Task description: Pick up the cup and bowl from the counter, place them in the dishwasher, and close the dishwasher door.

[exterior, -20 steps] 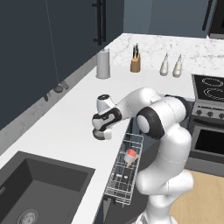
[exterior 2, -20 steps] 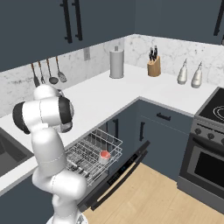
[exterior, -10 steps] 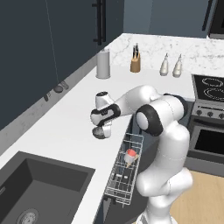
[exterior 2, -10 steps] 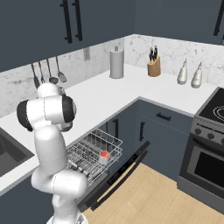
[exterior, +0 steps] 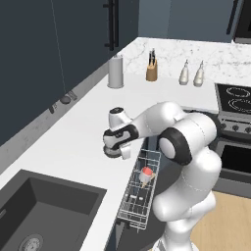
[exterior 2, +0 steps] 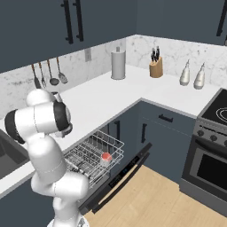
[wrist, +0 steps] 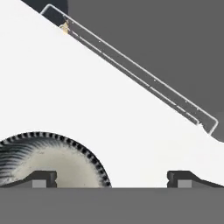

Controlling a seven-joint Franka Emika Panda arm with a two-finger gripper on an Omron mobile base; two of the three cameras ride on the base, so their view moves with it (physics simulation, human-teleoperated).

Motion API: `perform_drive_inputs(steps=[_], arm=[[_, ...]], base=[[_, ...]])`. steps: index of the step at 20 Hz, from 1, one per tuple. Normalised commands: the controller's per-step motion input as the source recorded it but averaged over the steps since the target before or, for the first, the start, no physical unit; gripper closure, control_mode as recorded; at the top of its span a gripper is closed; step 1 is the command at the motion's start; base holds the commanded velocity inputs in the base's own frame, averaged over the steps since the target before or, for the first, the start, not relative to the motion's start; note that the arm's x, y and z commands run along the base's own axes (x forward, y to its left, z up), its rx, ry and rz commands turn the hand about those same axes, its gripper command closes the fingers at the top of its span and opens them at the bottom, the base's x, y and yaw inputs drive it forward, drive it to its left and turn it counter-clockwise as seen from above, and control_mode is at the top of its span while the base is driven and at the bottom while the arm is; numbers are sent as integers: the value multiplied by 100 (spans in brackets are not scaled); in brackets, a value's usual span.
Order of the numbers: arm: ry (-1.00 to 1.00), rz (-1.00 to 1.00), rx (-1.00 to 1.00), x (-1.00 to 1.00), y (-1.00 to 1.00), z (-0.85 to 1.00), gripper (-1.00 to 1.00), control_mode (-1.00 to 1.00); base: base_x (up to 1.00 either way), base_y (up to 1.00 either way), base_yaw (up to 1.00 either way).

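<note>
My gripper (exterior: 116, 151) hangs low over the white counter (exterior: 73, 132) near its front edge, jaws wide open. In the hand view the bowl (wrist: 48, 159), dark-rimmed with a pale speckled inside, lies at the lower left. One fingertip (wrist: 43, 178) is over the bowl's inside and the other (wrist: 181, 178) is over bare counter, so the rim sits between them. The red cup (exterior: 146, 175) stands in the dishwasher's white wire rack (exterior 2: 91, 155), which is pulled out over the lowered dishwasher door (exterior 2: 124, 170).
A dark sink (exterior: 49, 206) is set into the counter to the left. A paper towel roll (exterior: 115, 71), a knife block (exterior: 151, 71) and two pale shakers (exterior: 191, 73) stand along the back. The stove (exterior: 235, 98) and oven (exterior 2: 208, 164) are to the right.
The hand has sunk a little toward the counter over the bowl. The jaws stay wide open. The cup and rack have not moved.
</note>
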Motion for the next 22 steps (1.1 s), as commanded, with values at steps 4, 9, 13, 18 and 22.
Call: perform_drive_inputs(steps=[4, 9, 13, 18, 22], arm=[[0, 45, 0, 18, -30, 5, -100, -100], [0, 51, 0, 29, -8, 0, -100, -100], [0, 46, 0, 1, 3, 0, -100, -100], [0, 40, 0, 0, 0, -11, -100, -100], [0, 27, 0, 2, 13, -33, -100, -100]], base=[[0, 0, 0], [0, 0, 0], [0, 0, 0], [0, 0, 0], [0, 0, 0]])
